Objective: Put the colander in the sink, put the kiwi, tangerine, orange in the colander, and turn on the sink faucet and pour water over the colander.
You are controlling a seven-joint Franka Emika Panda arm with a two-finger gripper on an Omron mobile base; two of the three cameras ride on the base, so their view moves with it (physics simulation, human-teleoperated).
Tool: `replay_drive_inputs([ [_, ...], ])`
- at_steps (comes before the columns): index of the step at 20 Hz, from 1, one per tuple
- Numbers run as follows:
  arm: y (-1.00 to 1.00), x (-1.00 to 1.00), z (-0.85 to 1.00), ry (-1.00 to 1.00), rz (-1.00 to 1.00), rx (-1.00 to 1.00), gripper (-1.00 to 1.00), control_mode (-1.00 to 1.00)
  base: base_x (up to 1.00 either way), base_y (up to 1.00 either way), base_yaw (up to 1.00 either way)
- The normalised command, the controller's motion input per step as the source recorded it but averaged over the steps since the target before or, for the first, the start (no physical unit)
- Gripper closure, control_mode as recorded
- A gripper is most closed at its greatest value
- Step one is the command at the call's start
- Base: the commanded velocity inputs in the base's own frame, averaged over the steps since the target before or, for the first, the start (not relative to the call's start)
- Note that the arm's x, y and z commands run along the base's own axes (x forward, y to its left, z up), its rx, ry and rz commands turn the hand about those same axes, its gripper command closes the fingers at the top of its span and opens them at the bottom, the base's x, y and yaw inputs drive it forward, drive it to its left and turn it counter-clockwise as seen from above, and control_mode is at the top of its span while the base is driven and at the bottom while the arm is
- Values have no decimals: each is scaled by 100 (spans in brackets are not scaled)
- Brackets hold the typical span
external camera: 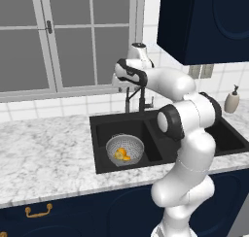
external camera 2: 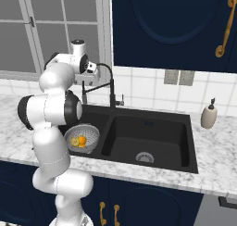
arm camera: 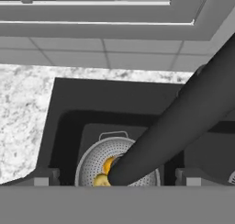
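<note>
Colander (external camera: 125, 149) sits in left basin, faucet (arm camera: 183, 126) overhead; claw state unclear.

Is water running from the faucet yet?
No, the faucet spout shows no stream above the colander, which sits in the sink with fruit inside.

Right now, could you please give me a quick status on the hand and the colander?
Hand up by the sink faucet, fingers unclear. Colander in the sink's left basin, fruit inside. No water visible. Spout crosses the hand view.
</note>
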Motion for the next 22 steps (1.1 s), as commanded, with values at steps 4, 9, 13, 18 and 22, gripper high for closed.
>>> replay_drive_inputs([
  [4, 5, -13, 0, 0, 0, 0, -100, -100, 0, 0, 0],
  [9, -8, -57, 40, 0, 0, 0, -100, -100, 0, 0, 0],
  [13, -55, -89, 41, 0, 0, 0, -100, -100, 0, 0, 0],
  [18, -94, -100, 7, 0, 3, 0, -100, -100, 0, 0, 0],
  [22, -100, -86, -9, 0, 8, 0, -100, -100, 0, 0, 0],
])
